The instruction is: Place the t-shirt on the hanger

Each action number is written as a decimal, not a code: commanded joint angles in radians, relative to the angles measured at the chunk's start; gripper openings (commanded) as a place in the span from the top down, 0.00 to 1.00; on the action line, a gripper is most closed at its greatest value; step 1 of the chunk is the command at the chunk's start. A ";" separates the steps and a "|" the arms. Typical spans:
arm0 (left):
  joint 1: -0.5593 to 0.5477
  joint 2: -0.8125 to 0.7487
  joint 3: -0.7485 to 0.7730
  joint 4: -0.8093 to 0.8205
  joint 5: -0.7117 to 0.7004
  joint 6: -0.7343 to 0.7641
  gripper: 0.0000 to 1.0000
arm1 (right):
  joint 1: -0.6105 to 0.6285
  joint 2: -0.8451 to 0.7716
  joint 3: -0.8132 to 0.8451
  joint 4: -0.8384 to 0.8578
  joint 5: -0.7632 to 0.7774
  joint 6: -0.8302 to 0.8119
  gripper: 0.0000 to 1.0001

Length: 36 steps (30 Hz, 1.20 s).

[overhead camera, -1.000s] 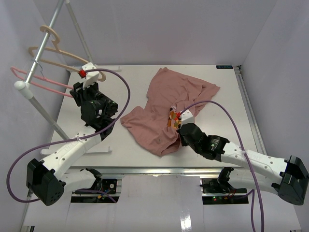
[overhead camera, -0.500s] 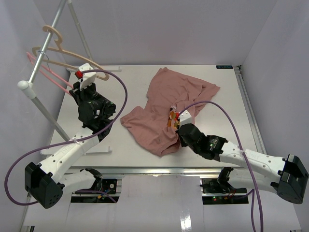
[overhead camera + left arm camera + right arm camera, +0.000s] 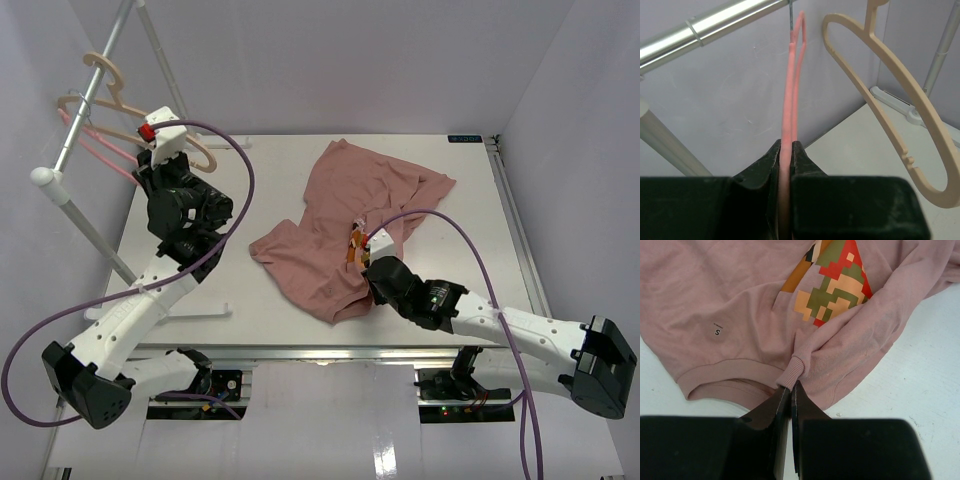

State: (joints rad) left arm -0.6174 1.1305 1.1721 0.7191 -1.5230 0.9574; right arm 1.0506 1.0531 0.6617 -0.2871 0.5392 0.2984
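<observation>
In the middle of the table (image 3: 470,230), your t-shirt (image 3: 345,195) is lying crumpled and spread flat, dusty pink, well apart from the rack on the left. In the right wrist view a blocky pixel print (image 3: 836,282) in red, green, orange and peach is showing through a fold. A printed letter "S" (image 3: 717,332) is sitting on the cloth near the ribbed edge. A tiny line above it is probably more size text, but it is too small for you to read.

Your right gripper (image 3: 790,389) is pinching that ribbed edge, its jaws pressed together with a bunch of cloth gathered between them.

Over at the left, the hanger (image 3: 791,95), thin and pink, is hanging by its slim metal hook (image 3: 790,15) from the silver rail (image 3: 710,22). Your left gripper (image 3: 786,150) is clamping the pink bar, the jaws narrowed right onto it, with the frame running up and away from the fingers.

Just beside it, a thicker beige hanger (image 3: 905,100) is hanging on the same rail, apart from the pink one and free of the gripper.
</observation>
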 commanded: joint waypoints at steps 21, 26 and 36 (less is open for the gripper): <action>-0.091 0.063 0.067 -0.015 -0.029 0.042 1.00 | 0.016 0.030 0.030 0.019 0.020 -0.019 0.92; -0.142 0.051 0.073 0.011 -0.034 0.088 1.00 | 0.017 0.034 0.031 0.017 0.025 -0.019 0.92; -0.311 -0.026 0.130 0.019 -0.037 0.189 1.00 | 0.020 0.062 0.039 0.014 0.042 -0.018 0.92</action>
State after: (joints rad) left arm -0.8994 1.1799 1.2705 0.7184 -1.5307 1.1101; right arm 1.0626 1.1045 0.6621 -0.2878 0.5548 0.2840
